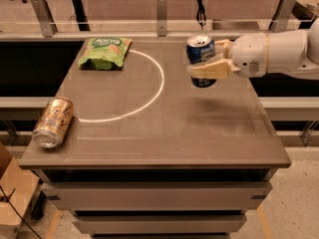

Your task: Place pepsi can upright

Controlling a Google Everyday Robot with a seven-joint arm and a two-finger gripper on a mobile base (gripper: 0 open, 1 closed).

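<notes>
The pepsi can [200, 51] is dark blue with white print and a silver top. It is nearly upright and held above the right rear part of the table. My gripper [213, 59] reaches in from the right on a white arm and is shut on the can, with one tan finger [212, 70] across its front. The can's bottom hangs a little above the tabletop, apart from it.
A gold can [53, 122] lies on its side at the table's left edge. A green chip bag [104, 52] lies at the rear left. A white arc [149, 101] is painted on the brown tabletop [199, 133]. A rail with posts runs behind the table.
</notes>
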